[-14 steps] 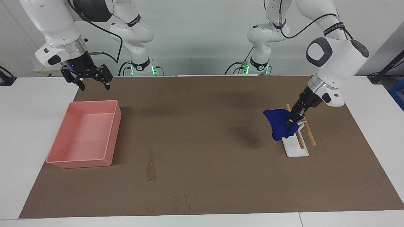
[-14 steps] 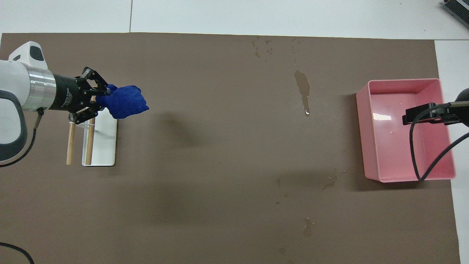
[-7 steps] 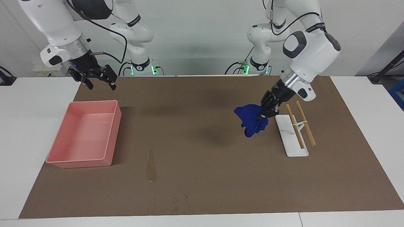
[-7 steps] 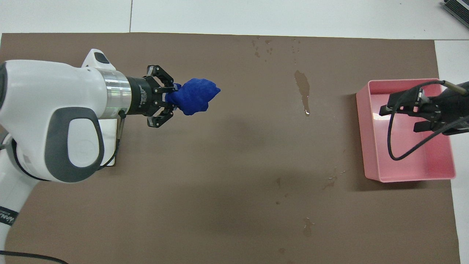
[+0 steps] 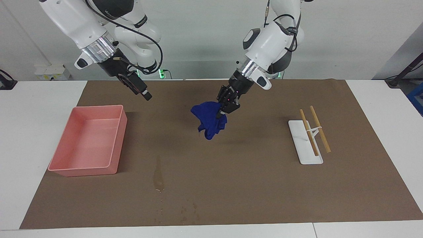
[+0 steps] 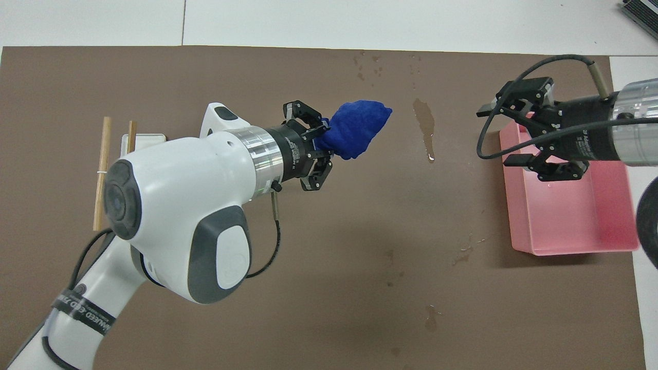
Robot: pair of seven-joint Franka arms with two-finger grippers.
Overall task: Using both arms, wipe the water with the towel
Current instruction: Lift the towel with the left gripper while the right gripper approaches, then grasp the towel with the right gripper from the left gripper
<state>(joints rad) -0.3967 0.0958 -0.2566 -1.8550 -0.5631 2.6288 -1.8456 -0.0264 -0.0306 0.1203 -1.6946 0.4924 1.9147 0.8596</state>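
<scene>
Two white arms work over a table point(image 5: 39, 99) that is white at its edges and covered almost wholly by a brown mat point(image 5: 251, 185); a pale wall stands at the robots' end of the room, with green lights glowing at the arm bases. On the mat sit a pink bin point(image 5: 87, 142) toward the right arm's end and a white tray point(image 5: 302, 150) with two wooden sticks point(image 5: 319, 129) toward the left arm's end. The water point(image 5: 158, 175) lies as a glossy streak on the mat, farther from the robots than the bin's open top and just beside its corner, with small specks farther out.

Writing shows on a black band around the left arm in the overhead view, and on both gripper bodies, but I cannot read it.

The left gripper point(image 5: 225, 107) is clamped on the towel point(image 5: 209, 122), which hangs in a crumpled blue bunch over the middle of the mat. A second ago that towel hung over the tray; it has since travelled well toward the water. The right gripper point(image 6: 519, 136), fingers spread wide and holding nothing, has swung from above the bin's outer side to over the bin's edge nearest the water.
</scene>
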